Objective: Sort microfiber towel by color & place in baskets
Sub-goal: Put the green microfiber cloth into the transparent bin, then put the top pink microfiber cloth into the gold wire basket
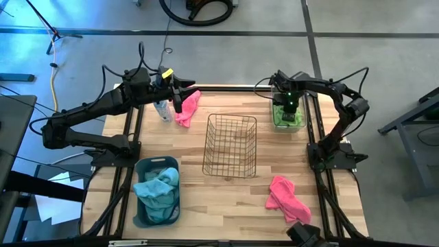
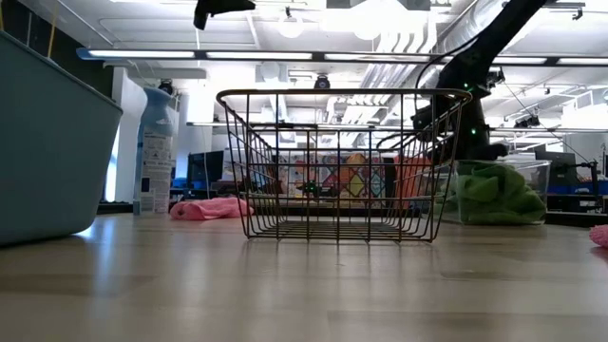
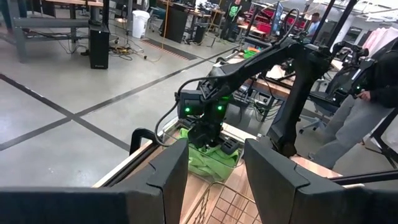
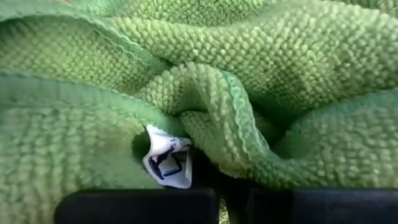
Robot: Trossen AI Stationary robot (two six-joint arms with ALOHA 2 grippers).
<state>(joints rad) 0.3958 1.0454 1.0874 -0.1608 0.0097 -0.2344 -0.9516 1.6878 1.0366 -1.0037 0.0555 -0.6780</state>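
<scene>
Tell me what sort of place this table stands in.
Probably a robotics lab or workshop: a bare concrete floor with cables, workbenches along the walls, and strip lights overhead.

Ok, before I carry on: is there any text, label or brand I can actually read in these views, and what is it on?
No text can be read.
Spray bottle: its label carries print, too blurred to read.
Green towel: a small white care tag shows a blue symbol, no legible words.
Wire basket, grey-blue tub, clear bin: no visible markings.
</scene>
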